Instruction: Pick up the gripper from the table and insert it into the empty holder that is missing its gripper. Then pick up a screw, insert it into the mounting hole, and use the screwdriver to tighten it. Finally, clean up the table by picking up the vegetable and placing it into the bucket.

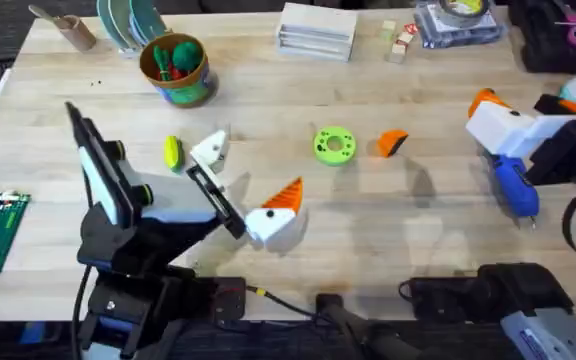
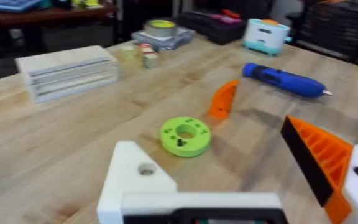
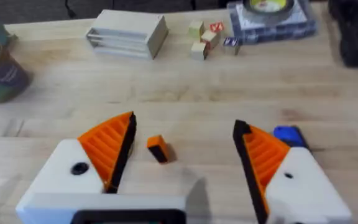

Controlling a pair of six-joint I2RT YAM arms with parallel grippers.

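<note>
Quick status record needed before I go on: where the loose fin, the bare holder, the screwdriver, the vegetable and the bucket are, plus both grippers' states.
small orange wedge-shaped plastic fin: loose on the table, right of the round green disc
plain white pointed holder: left gripper's bare finger, no fin fitted
chunky blue plastic screwdriver: lying on the table under the right arm
yellow-green oblong toy vegetable: on the table, outside the bucket
round orange-rimmed bucket: upright, toy produce inside
left gripper: open, empty
right gripper: open, empty, above the fin
</note>
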